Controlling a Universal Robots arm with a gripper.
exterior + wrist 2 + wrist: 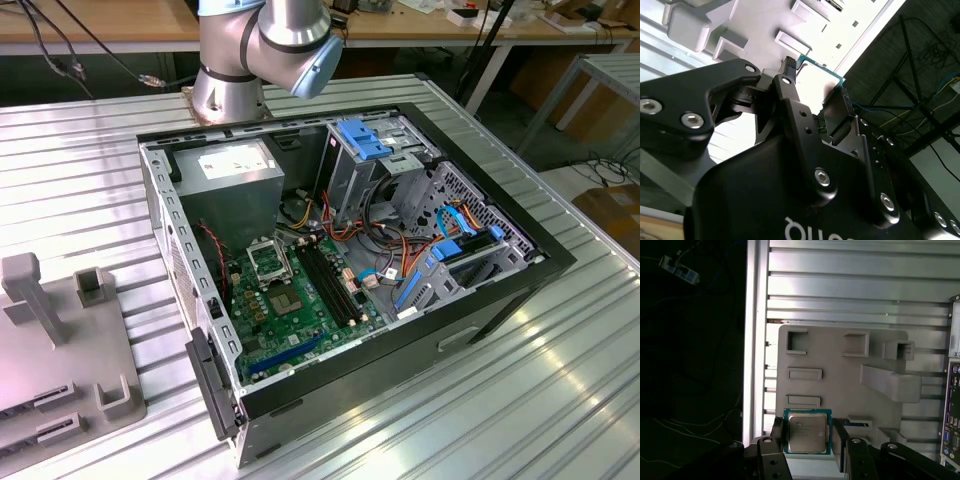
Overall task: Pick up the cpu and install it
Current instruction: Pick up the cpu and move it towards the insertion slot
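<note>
The cpu (807, 432), a flat square chip with a silver-grey metal face and a green rim, sits between my gripper's (808, 440) two black fingers (778, 432), which press on its opposite edges. It hangs well above the near end of a grey holder tray (840, 385). In the second wrist view the cpu's green edge (821, 70) spans the gap of the gripper (815, 80), fingertip to fingertip. In the exterior view the open computer case (480, 300) lies on its side, with the green motherboard (300, 320) and its silver-framed socket (268, 262) facing up.
The grey holder tray (60, 350) with raised blocks lies at the exterior view's left on the ribbed metal table (520, 400). The arm's base (230, 80) stands behind the case. Drive cages and bundled cables (420, 240) fill the case's right half.
</note>
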